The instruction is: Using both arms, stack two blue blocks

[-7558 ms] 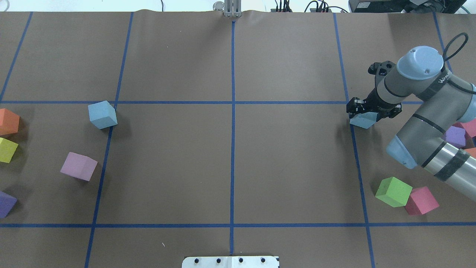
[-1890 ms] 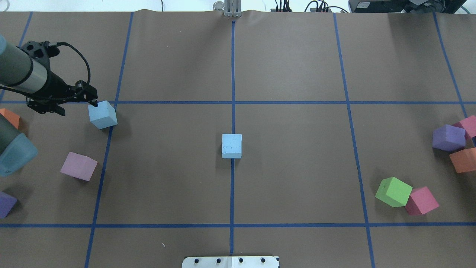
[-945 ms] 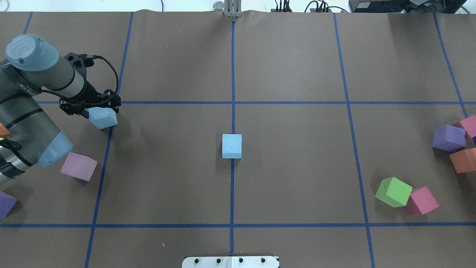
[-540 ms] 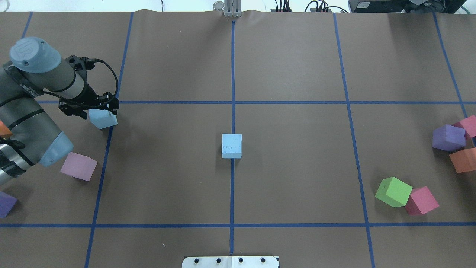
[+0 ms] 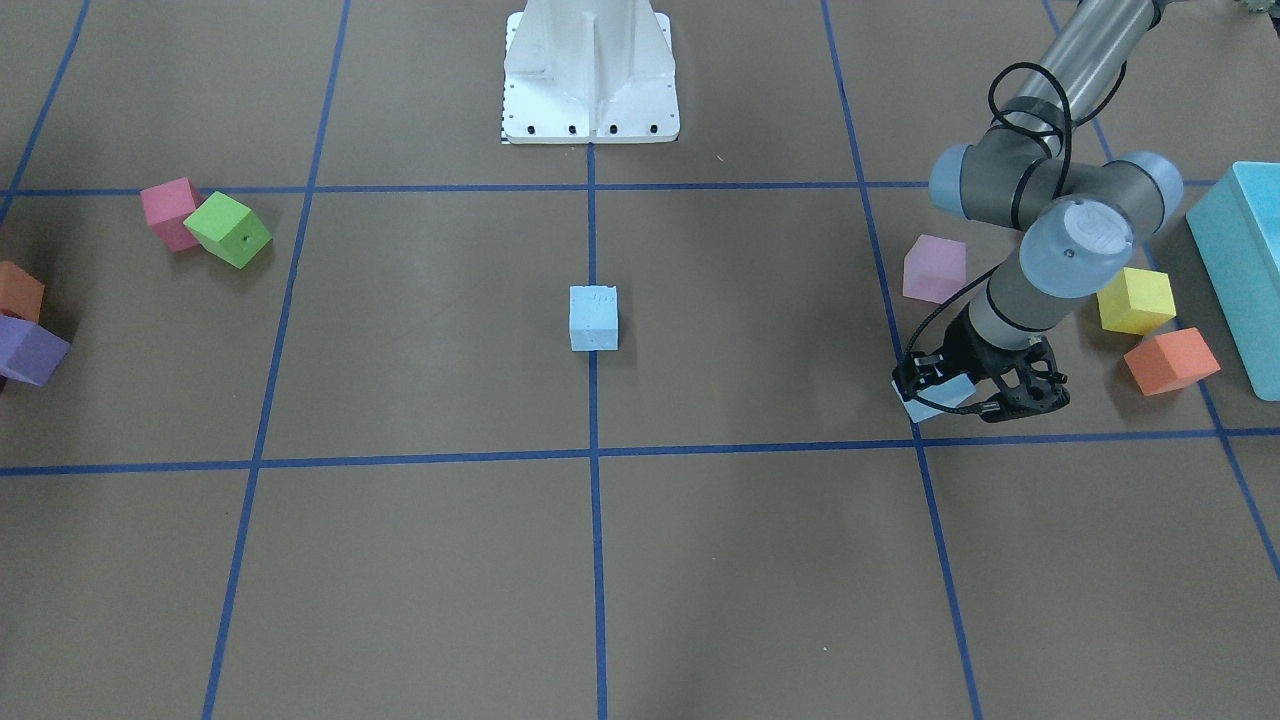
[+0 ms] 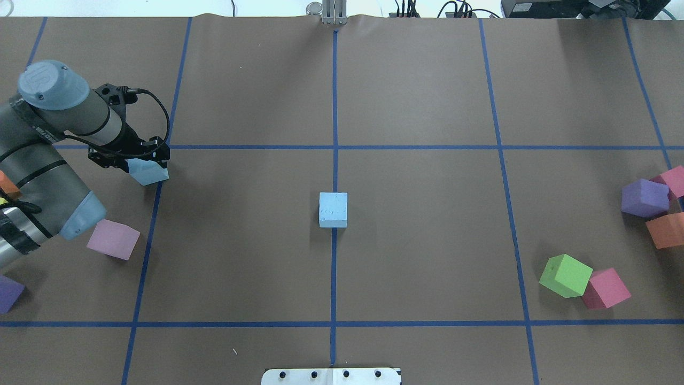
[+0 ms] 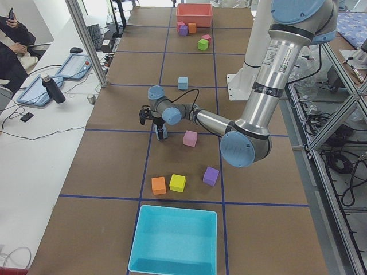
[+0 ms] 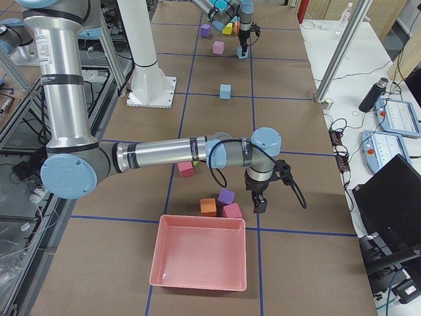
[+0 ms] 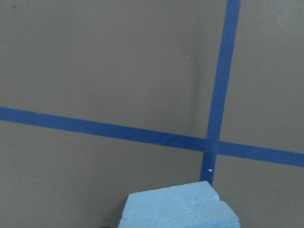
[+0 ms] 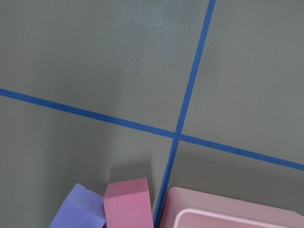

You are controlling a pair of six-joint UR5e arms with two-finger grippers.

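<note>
One pale blue block sits alone at the table's centre on the blue tape line; it also shows in the front view. The second blue block lies at the left, by a tape crossing. My left gripper is down over it, its jaws set wide on either side of the block, open. The left wrist view shows that block's top at the bottom edge. My right gripper shows only in the exterior right view, beside the pink tray; I cannot tell whether it is open or shut.
A lilac cube and a purple cube lie near my left arm. Yellow and orange cubes and a turquoise box lie beyond. Green, pink, purple and orange cubes lie at the right.
The right arm's blue block now stands at the centre, and that arm has left the overhead view. My left gripper came in and sank over the left blue block.
</note>
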